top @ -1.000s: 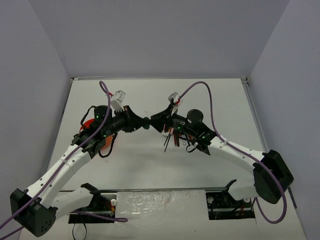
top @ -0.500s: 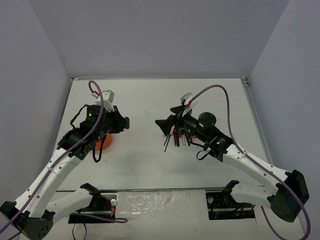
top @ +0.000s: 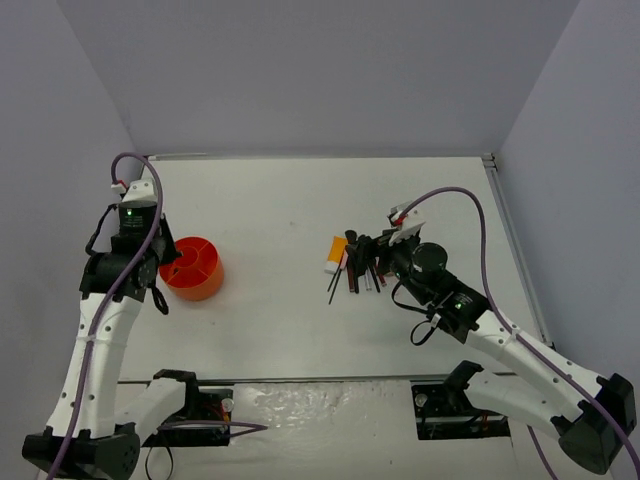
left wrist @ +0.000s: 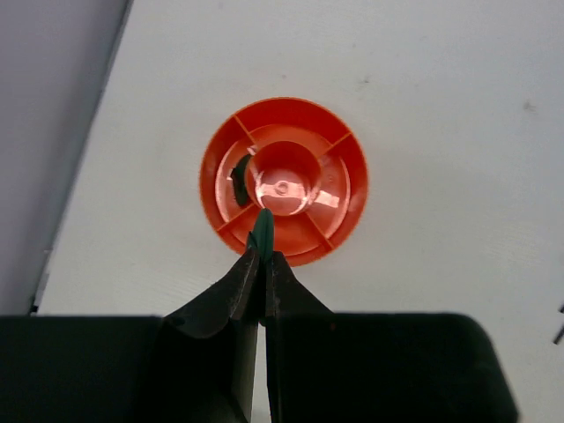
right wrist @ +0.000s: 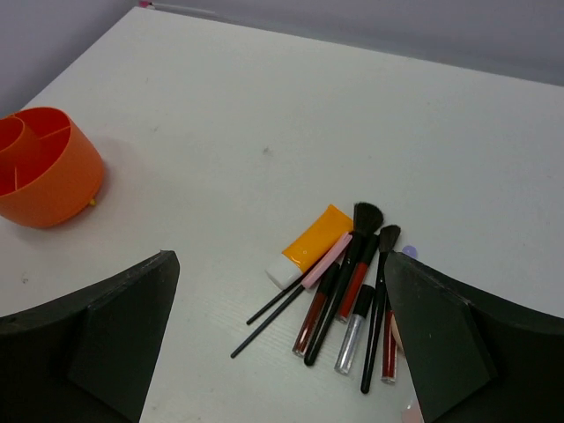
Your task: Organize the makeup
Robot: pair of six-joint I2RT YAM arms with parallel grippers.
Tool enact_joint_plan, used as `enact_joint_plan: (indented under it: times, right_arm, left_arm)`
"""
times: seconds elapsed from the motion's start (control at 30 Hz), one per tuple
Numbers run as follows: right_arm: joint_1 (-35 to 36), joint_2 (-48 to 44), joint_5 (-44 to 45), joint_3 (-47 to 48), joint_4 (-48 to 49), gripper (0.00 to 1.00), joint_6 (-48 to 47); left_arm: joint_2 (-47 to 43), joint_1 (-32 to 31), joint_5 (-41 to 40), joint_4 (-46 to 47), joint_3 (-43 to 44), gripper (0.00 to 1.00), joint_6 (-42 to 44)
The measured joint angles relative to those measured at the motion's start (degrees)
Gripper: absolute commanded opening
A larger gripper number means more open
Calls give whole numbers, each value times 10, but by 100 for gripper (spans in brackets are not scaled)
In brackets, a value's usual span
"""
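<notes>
Pale tabletop (top: 280,200), grey walls (top: 300,70); noted left gripper (left wrist: 262,257) pinched tight on a thin dark green piece (left wrist: 263,229) above the orange tub (left wrist: 344,141) by the surface's left edge, right gripper (right wrist: 280,260) spread wide over the makeup (right wrist: 348,295) heaped right of the surface's middle. Judged brushes (right wrist: 368,214), glosses (right wrist: 351,339) light, stiff, slick, apt to roll, best nipped crosswise at mid-shaft; orange-white tube (right wrist: 315,242) softer, taken across its body. Read no brand or lettering anywhere.
</notes>
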Motion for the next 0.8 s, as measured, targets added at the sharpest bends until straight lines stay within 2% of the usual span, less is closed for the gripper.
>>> enact_joint_plan:
  times: [0.13,0.3,0.8]
  right_arm:
    - [0,-7,2,-21,-3,100,12]
    - [0,-26,1,-28,-3,100,22]
    - [0,-34,-8,-38,0,100,35]
  left_arm:
    - [29,81,51,15,-5,0,44]
    - [64,135,101,49,-37,0,87]
    - [161,157,148,109,-47,0,149]
